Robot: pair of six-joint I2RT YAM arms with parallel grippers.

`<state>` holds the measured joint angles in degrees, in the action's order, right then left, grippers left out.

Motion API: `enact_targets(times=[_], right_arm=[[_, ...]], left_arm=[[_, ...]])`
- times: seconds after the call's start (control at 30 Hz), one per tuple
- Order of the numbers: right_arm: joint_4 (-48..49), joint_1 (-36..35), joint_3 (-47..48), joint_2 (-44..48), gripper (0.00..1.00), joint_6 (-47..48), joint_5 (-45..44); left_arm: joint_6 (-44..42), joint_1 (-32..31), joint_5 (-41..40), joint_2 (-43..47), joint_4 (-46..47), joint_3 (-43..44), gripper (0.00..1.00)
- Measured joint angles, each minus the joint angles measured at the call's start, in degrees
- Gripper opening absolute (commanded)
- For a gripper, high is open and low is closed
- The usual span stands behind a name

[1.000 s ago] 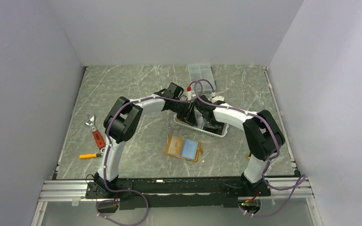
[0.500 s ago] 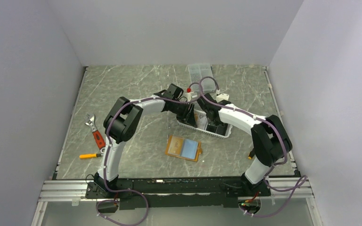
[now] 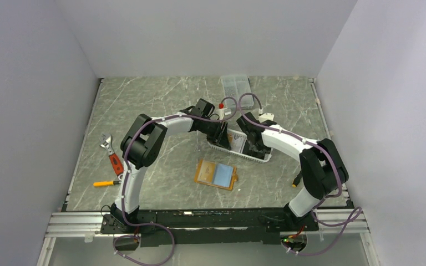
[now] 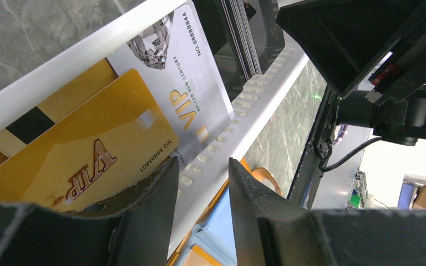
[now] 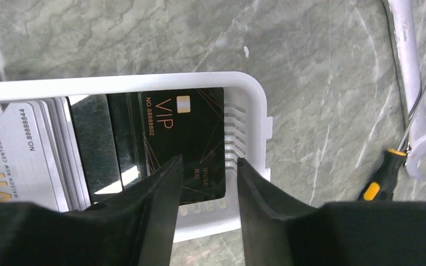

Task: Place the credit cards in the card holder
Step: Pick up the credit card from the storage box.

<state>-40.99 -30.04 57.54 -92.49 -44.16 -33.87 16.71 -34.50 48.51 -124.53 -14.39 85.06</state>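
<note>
**Both grippers at the basket — wallet lies apart**

The right gripper [image 5: 208,163] has its fingers spread over the black card [image 5: 194,133] in the white basket [image 5: 250,127]. The left gripper [image 4: 202,166] straddles the basket wall, with the gold card [image 4: 89,160] beside one finger — pinching or not, I cannot tell. The orange wallet [image 3: 216,174] lies open near the basket.

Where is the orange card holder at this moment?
In the top view, the card holder lies open on the table, centrally, just on the near side of the white basket.

VIP credit cards [image 4: 183,94], gold, silver and black, overlapping in white basket [image 3: 236,153]; card holder [image 3: 216,174] open flat on table [image 3: 144,111], orange, pale blue inside up
</note>
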Motion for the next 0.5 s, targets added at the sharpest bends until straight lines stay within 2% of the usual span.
enact_targets(times=[0.13, 0.37, 0.5], right_arm=[[0.81, -0.33, 0.09, -0.31, 0.53, 0.96, 1.16], [2.47, -1.42, 1.68, -4.17, 0.54, 1.16, 1.27], [2.78, -1.77, 1.66, -5.29, 0.48, 1.16, 1.40]], left_arm=[[0.04, 0.13, 0.07, 0.24, 0.20, -0.42, 0.44], [0.02, 0.17, 0.09, 0.33, 0.57, -0.63, 0.44], [0.02, 0.20, 0.07, 0.63, 0.92, -1.22, 0.44]])
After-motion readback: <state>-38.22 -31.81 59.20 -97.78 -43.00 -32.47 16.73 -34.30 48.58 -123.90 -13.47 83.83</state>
